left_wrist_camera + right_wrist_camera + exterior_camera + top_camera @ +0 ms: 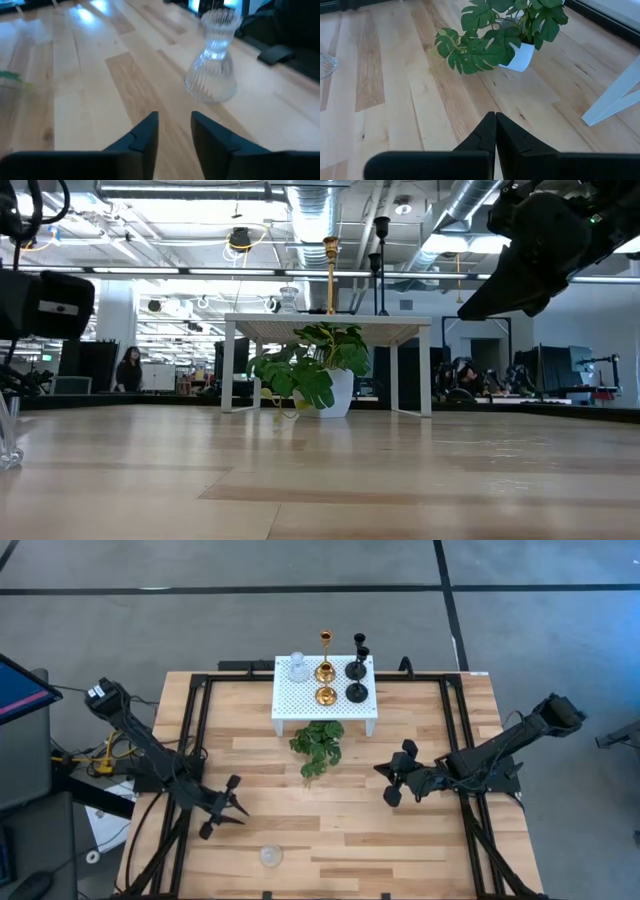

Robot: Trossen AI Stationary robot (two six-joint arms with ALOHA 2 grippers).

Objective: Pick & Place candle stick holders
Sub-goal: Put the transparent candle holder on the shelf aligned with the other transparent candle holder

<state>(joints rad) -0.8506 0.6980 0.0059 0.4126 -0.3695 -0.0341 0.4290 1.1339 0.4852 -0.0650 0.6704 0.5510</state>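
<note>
One clear glass holder (270, 856) stands on its round base near the table's near edge; it also shows in the left wrist view (212, 60). My left gripper (224, 807) hovers open and empty, a short way from it toward the table's far-left side. On the white perforated stand (290, 705) at the far side stand a second clear glass holder (297, 668), two gold ones (326, 672) (326, 695) and two black ones (357, 668) (356, 692). My right gripper (392, 775) is shut and empty, above the table to the right of the plant.
A green leafy plant in a white pot (317, 745) stands on the table just in front of the white stand, between my two arms. Bare wooden tabletop (340, 840) lies between the plant and the near edge.
</note>
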